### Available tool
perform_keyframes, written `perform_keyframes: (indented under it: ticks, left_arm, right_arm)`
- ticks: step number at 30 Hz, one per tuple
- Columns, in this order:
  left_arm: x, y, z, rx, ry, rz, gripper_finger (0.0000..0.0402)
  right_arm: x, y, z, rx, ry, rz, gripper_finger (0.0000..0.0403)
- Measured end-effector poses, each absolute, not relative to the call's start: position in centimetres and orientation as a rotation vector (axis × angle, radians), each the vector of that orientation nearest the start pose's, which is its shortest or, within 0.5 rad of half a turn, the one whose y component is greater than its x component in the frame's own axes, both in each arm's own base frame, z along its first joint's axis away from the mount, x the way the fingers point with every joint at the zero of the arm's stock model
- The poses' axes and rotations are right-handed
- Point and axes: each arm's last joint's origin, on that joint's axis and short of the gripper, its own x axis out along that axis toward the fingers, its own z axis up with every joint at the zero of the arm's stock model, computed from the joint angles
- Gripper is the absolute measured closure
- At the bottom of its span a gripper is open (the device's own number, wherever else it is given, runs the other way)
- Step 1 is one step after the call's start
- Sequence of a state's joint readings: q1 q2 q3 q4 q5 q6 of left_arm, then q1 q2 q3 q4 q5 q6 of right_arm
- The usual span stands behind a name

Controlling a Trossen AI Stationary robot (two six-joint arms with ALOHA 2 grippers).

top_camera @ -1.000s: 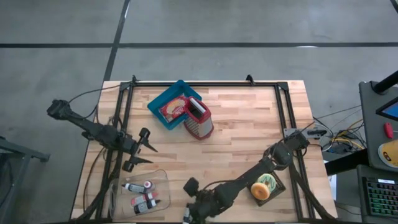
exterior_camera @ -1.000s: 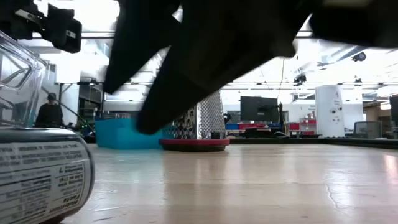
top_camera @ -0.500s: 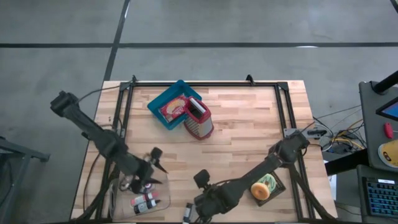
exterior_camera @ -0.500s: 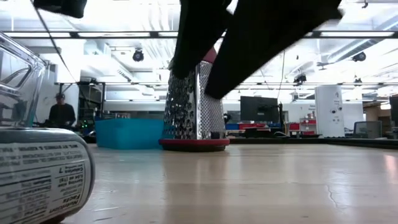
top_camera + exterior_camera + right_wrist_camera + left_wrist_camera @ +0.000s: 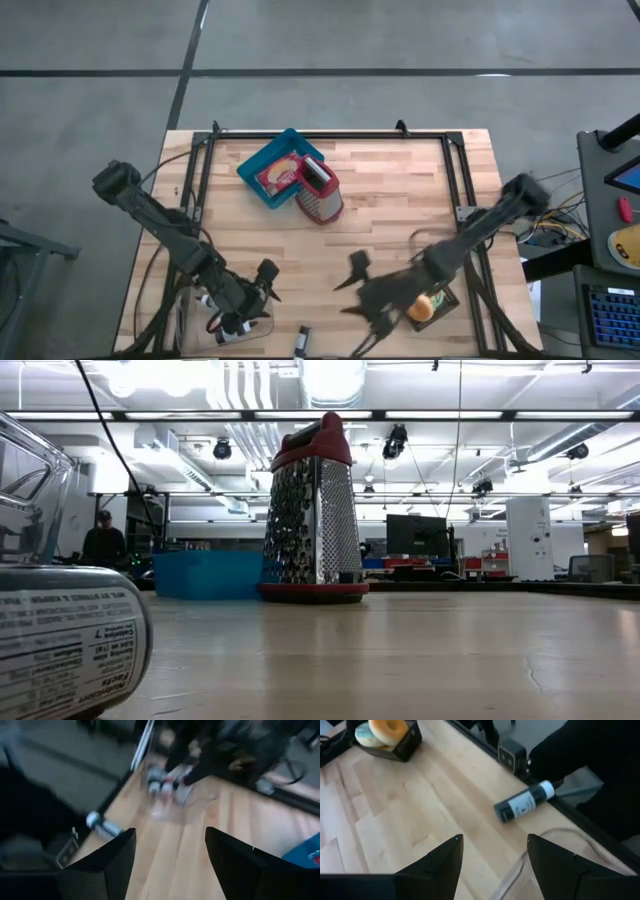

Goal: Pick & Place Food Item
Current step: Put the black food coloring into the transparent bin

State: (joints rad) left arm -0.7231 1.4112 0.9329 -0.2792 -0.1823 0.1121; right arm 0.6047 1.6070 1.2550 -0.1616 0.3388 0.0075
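Note:
Two doughnuts, orange and pale, lie in a black tray (image 5: 428,303) near the table's right front; the left wrist view shows the tray (image 5: 387,732) too. A red food packet (image 5: 281,174) lies in a blue bin (image 5: 252,165) at the far left, beside an upright metal grater (image 5: 320,192). My left gripper (image 5: 270,285) hangs open above the right edge of a clear container (image 5: 235,322); nothing is between its fingers (image 5: 495,837). My right gripper (image 5: 350,287) hangs open above the table, left of the doughnut tray, and holds nothing (image 5: 170,830).
Several small bottles (image 5: 228,325) lie in the clear container. A dark bottle (image 5: 522,806) lies loose at the table's near edge (image 5: 300,340). A black frame rail (image 5: 330,136) runs along the far edge and down both sides. In the low view stand the grater (image 5: 312,510) and a lying bottle (image 5: 70,645).
My left gripper has gone toward the table's near edge and a little right, ending over the clear container. My right gripper has risen from the near edge and swung toward the doughnut tray, leaving the low view. No object has moved.

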Motion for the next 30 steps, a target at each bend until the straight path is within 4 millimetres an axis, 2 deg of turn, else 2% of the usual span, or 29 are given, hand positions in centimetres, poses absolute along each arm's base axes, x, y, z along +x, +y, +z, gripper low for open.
perform_keyframes:
  ticks: [4, 7, 13, 19, 25, 30]
  left_arm:
    - [22.8, -19.5, 23.8, 0.382, 0.627, -0.557, 0.0177]
    - [23.4, -19.8, 23.6, 0.28, 0.62, -0.525, 0.0177]
    - [24.6, -20.8, 22.8, 0.037, 0.605, -0.463, 0.0177]
    - [25.7, -21.8, 22.4, -0.161, 0.62, -0.429, 0.0177]
    - [28.0, -23.8, 22.1, -0.34, 0.68, -0.378, 0.0177]
    - [30.2, -25.8, 21.5, -0.371, 0.822, -0.403, 0.0176]
  right_arm:
    - [26.2, 16.9, 29.5, -0.12, 0.287, 0.256, 0.017]
    - [23.6, 15.0, 28.6, -0.073, 0.211, 0.211, 0.017]
    - [20.1, 12.8, 26.1, -0.037, 0.17, 0.091, 0.017]
    - [18.6, 12.6, 24.4, -0.034, 0.184, 0.053, 0.017]
    - [18.0, 13.2, 23.9, -0.057, 0.193, 0.023, 0.017]
    - [17.9, 13.4, 23.8, -0.069, 0.197, 0.031, 0.017]
